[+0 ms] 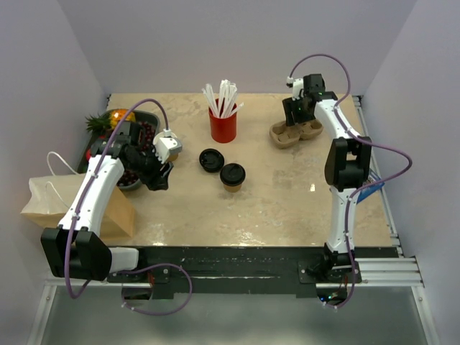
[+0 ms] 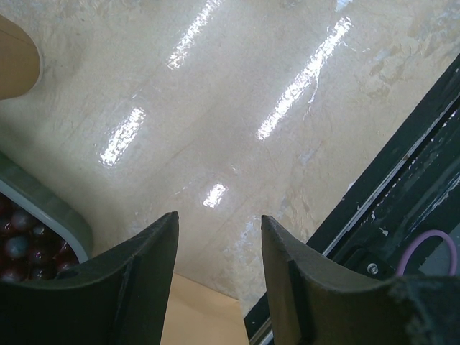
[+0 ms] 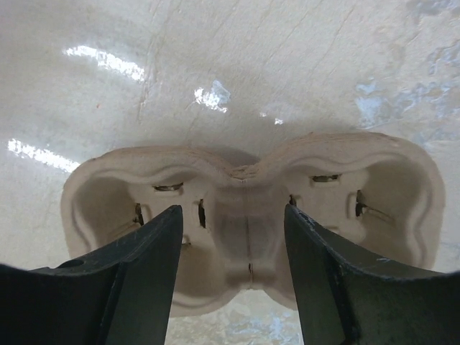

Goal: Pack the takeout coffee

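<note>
Top external view showed the takeout coffee (image 1: 232, 175) standing upright mid-table, just beside a loose black lid (image 1: 209, 159) and well apart from both arms. The left gripper (image 2: 219, 237) was partly open over the bare table (image 2: 287, 108) beside a fruit tray (image 2: 50, 208). The right gripper (image 3: 233, 237) gaped wide over the middle of a pulp cup carrier (image 3: 374, 187), holding nothing.

You have a marble-look table (image 1: 287, 194) carrying a red straw cup (image 1: 223, 128), a loose black lid (image 1: 210, 159), the takeout coffee (image 1: 232, 175) (lidded), a pulp cup carrier (image 1: 295, 134) and a fruit tray (image 1: 141, 113).
</note>
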